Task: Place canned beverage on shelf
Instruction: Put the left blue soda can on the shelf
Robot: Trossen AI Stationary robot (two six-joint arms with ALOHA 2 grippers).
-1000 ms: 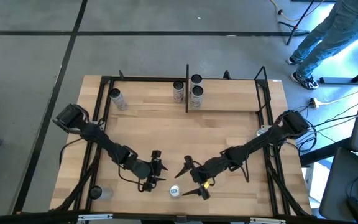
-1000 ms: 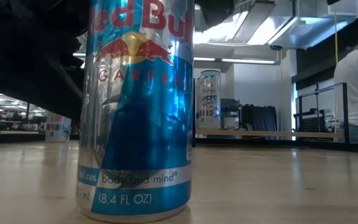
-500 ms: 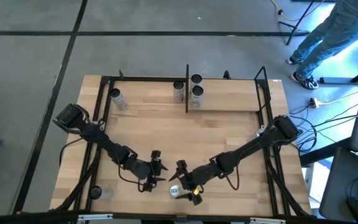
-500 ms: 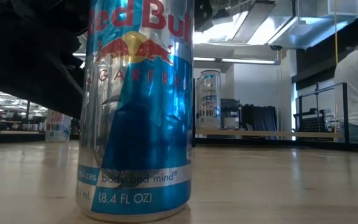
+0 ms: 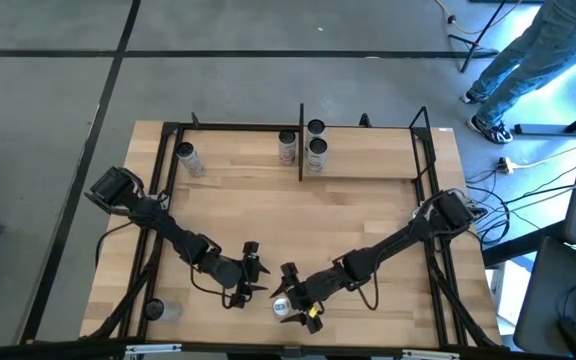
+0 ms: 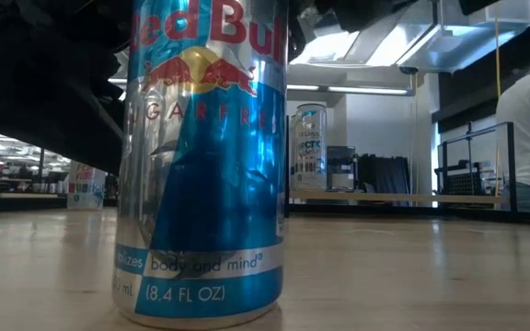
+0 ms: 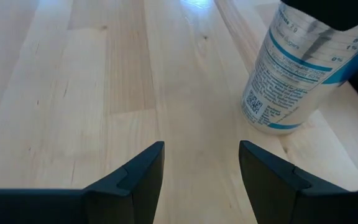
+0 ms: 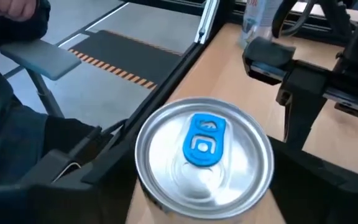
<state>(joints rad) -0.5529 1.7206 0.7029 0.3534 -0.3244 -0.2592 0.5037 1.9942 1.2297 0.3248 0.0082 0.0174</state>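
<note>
The can (image 5: 282, 307) stands upright near the front edge of the table, far from the shelf (image 5: 363, 165) at the back, where other cans (image 5: 315, 150) already stand. The right gripper (image 5: 294, 304) is around the can from the side: in the right wrist view its fingers (image 8: 73, 168) lie on both sides of the can top, but I cannot tell if they already press on the wall or are only close to it. The left gripper (image 5: 253, 272) waits just beside, its jaws apart and holding nothing.

The main risk, I think, is an uneven close. If one finger touches first, it pushes the light can sideways and it may tip, or roll toward the near edge. If the hold is high and weak, the smooth can may slip during lifting. The left gripper is near, so a wide swing can hit it. At the shelf, the carried can may knock the standing cans or the black upright (image 5: 300, 140).
</note>
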